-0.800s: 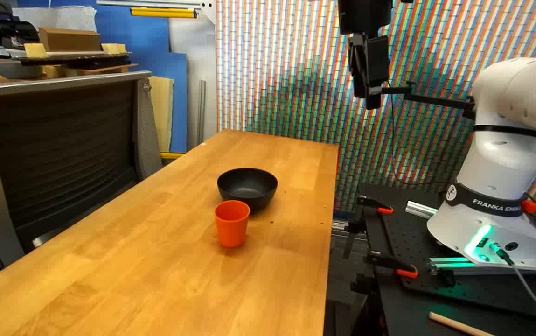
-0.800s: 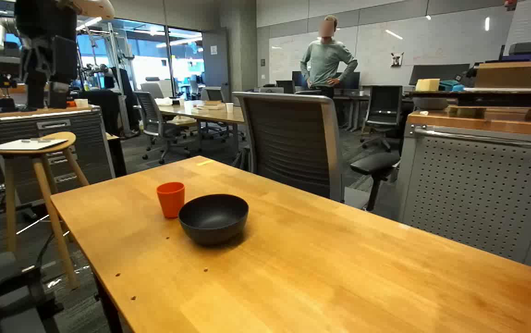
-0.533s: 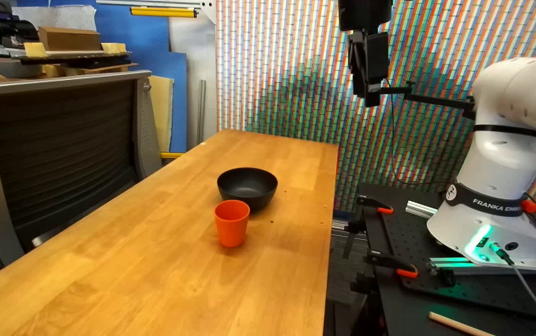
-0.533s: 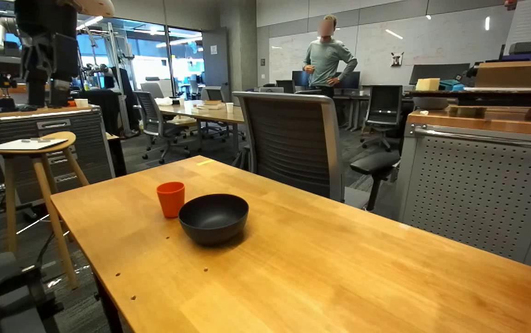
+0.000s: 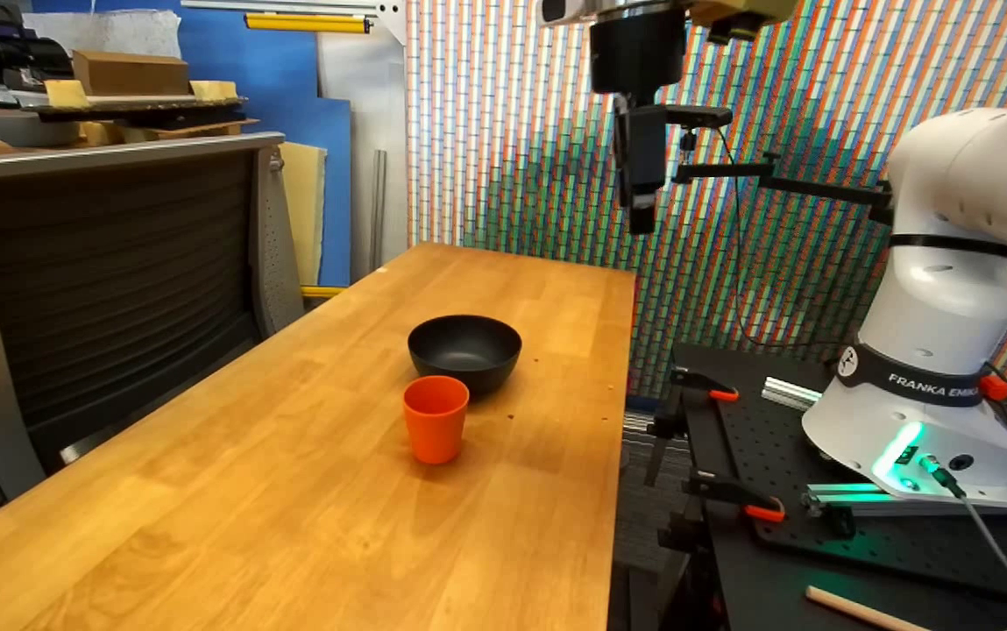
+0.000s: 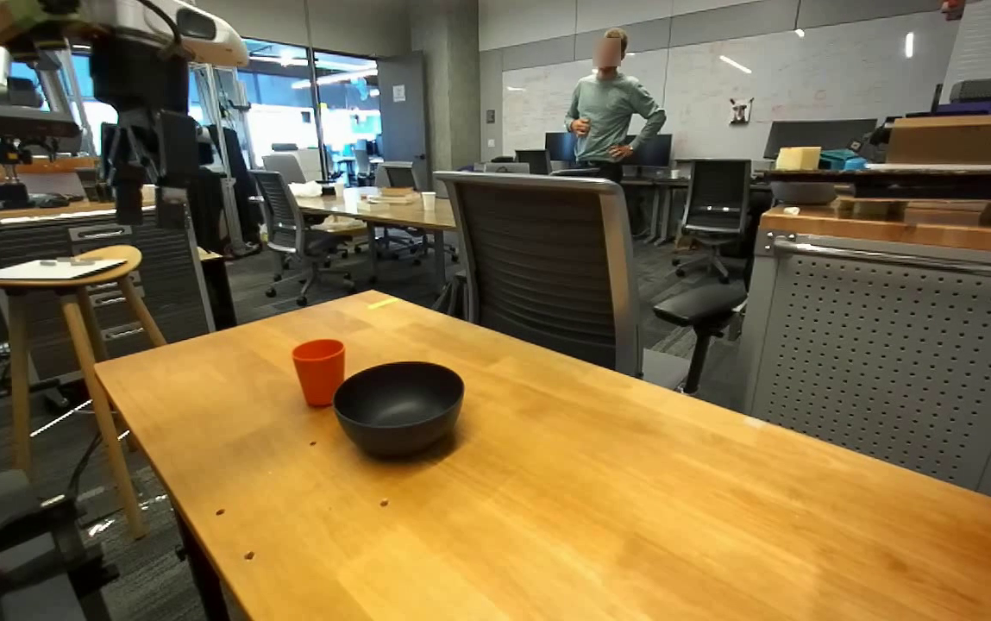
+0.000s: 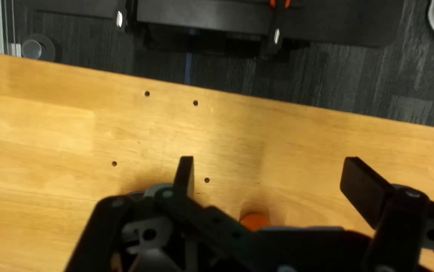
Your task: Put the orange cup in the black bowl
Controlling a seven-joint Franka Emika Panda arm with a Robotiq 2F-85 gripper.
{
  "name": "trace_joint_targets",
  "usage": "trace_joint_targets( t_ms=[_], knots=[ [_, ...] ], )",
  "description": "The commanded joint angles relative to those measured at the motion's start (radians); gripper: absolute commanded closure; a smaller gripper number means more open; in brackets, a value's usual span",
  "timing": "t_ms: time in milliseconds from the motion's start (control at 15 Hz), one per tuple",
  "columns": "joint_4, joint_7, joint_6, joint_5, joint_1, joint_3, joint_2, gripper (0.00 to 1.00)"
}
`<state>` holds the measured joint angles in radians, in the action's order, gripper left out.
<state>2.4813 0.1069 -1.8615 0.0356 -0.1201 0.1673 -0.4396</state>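
In an exterior view, at the right of the frame, the black band (image 5: 915, 379) around my white base (image 5: 867, 438) reads "FRANKA EMIKA" in pale capitals, the last letter partly lost where the band curves away. Left of the words, I wear a round white emblem (image 5: 847, 361), its figure too small to name. Lower down, beside my green light (image 5: 897, 449), a small black label (image 5: 907, 455) has marks I cannot read. In an exterior view, a white paper sign (image 6: 398, 93) on the grey door (image 6: 404, 134), top left of centre, is too small to read, as are faint marks on the whiteboard (image 6: 831, 78), upper right.
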Motion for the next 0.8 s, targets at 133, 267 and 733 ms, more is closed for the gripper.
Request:
trace_joint_targets(
  t_ms=[133, 267, 733],
  knots=[
    [-0.144, 0.095, -0.242, -0.009, -0.028, 0.065, 0.346, 0.0],
    [-0.2, 0.114, -0.281, -0.024, -0.041, 0.075, 0.454, 0.0],
    [-0.39, 0.196, -0.269, -0.166, -0.104, 0.037, 0.734, 0.0]
  ],
)
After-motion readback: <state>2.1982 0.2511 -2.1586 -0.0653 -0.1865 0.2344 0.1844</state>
